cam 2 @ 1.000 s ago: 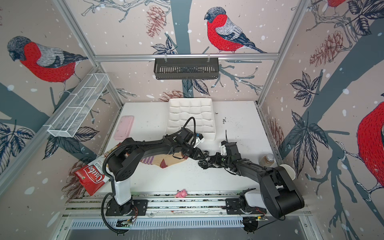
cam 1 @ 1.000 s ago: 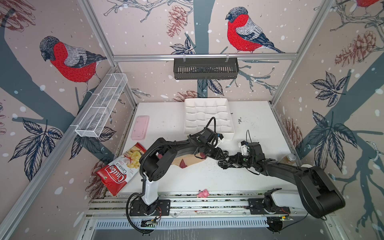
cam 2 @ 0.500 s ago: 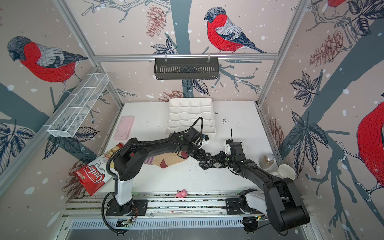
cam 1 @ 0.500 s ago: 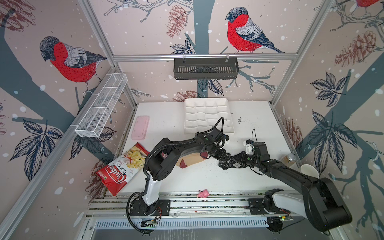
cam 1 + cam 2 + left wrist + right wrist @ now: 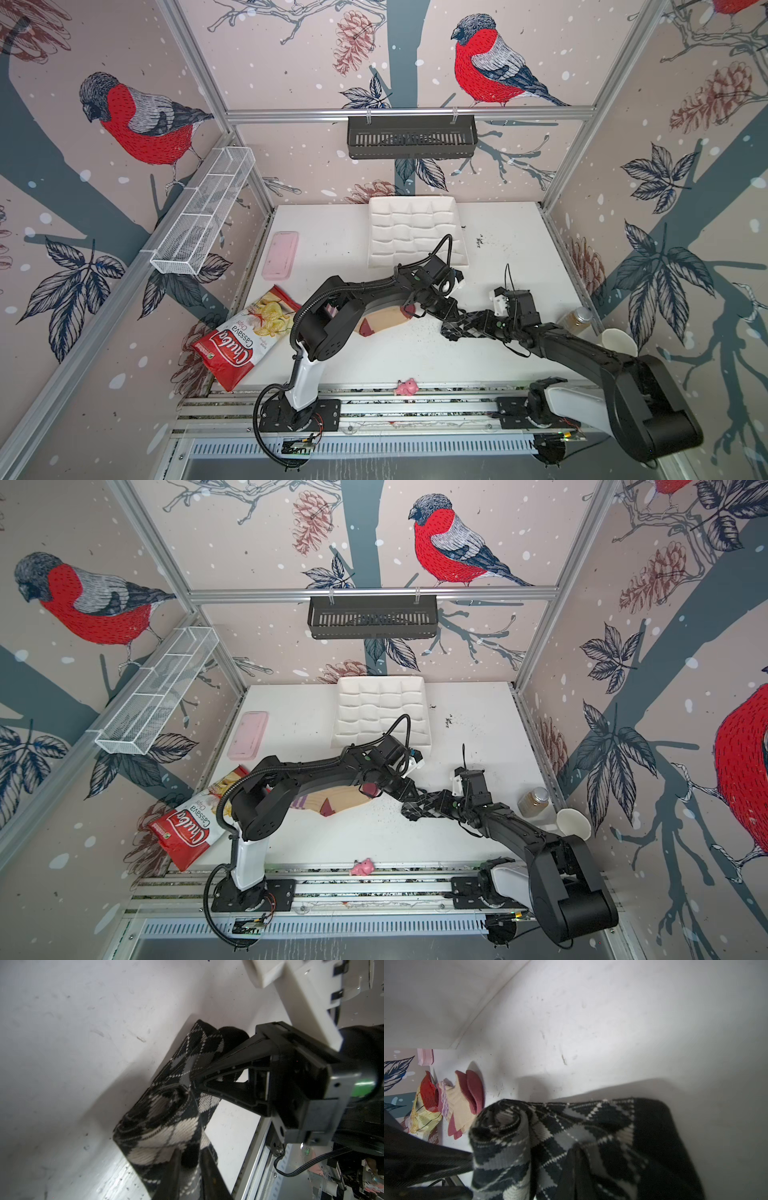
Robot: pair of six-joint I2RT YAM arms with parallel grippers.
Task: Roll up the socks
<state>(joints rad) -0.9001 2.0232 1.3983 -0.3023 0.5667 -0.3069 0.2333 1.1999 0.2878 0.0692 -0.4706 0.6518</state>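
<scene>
Both arms are reaching farther right than before. The left gripper (image 5: 188, 1159) is pinching the argyle sock (image 5: 166, 1122) at its rolled end, the right gripper (image 5: 577, 1153) clamping its flat part, just beside the tan sock (image 5: 384, 322).

The argyle sock (image 5: 166, 1126) is soft, matt knitted cloth with a coarse visible stitch, and the tan sock (image 5: 460, 1105) is a finely ribbed knit. The white table (image 5: 332, 249) looks smooth, matt and scuffed, while the chips bag (image 5: 245, 336) is glossy, crinkled film.
</scene>
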